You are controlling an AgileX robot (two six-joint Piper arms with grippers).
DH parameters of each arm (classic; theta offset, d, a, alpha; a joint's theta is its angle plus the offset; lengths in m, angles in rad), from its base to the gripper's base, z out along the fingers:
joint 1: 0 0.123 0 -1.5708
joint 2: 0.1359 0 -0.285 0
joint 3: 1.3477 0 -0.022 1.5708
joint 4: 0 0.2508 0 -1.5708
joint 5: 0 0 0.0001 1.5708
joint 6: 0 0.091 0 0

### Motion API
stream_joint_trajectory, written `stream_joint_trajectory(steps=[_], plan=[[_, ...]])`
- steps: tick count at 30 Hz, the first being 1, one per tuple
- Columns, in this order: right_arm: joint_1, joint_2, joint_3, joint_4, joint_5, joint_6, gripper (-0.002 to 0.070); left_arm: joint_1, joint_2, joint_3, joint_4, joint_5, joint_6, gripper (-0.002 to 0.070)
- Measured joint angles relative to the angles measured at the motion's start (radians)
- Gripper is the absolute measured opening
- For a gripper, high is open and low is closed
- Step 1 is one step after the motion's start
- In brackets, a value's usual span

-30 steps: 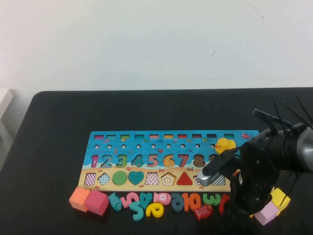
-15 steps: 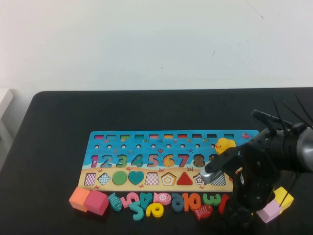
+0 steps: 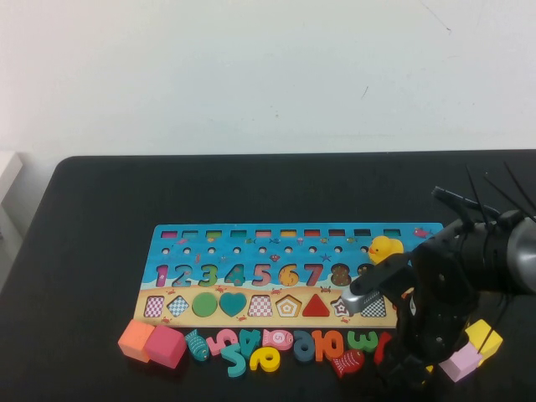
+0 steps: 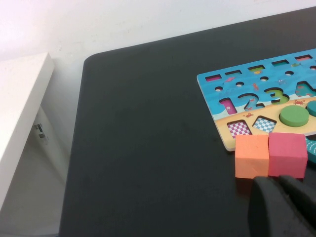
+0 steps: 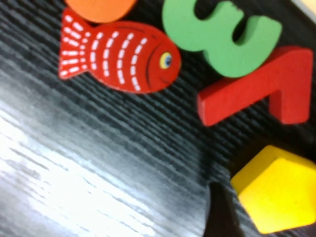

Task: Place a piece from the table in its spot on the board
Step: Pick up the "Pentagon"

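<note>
The piece (image 5: 276,195), a small yellow pentagon, lies on the table (image 5: 98,148) right beside one fingertip (image 5: 219,212) of the right gripper (image 3: 408,368), next to the red 7 (image 5: 261,94) and green 3 (image 5: 222,37). I'd say it's the reach-to-grasp step, nothing lifted yet; can't tell how the right fingers stand. Next it needs to straddle the pentagon, then carry it to the board (image 3: 251,243). The left gripper (image 4: 284,205) sits parked by the orange cube (image 4: 252,155), fingers together.

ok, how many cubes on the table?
4. Orange cube and pink cube touch off the board's left end, near the left gripper; yellow cube and lilac cube sit far right, by the right gripper. The right arm may hide more.
</note>
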Motion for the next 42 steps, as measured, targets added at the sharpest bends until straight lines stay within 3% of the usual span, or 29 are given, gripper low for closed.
stream_joint_trajectory(steps=[11, 22, 31, 42], plan=[[0.000, -0.007, 0.000, 0.050, 0.003, -0.027, 0.0421, 0.000, 0.000, 0.000, 0.000, 0.000, -0.002, -0.0002], [0.000, -0.007, 0.000, -0.048, 0.004, 0.053, 0.0421, 0.000, 0.000, 0.000, 0.000, 0.000, -0.002, -0.0002], [0.000, -0.005, 0.000, 0.058, 0.007, -0.001, 0.0421, 0.000, 0.000, 0.000, 0.000, 0.000, -0.002, -0.0002], [0.000, 0.001, 0.000, -0.017, 0.043, 0.034, 0.0421, 0.000, 0.000, 0.000, 0.000, 0.000, 0.000, -0.0002]])
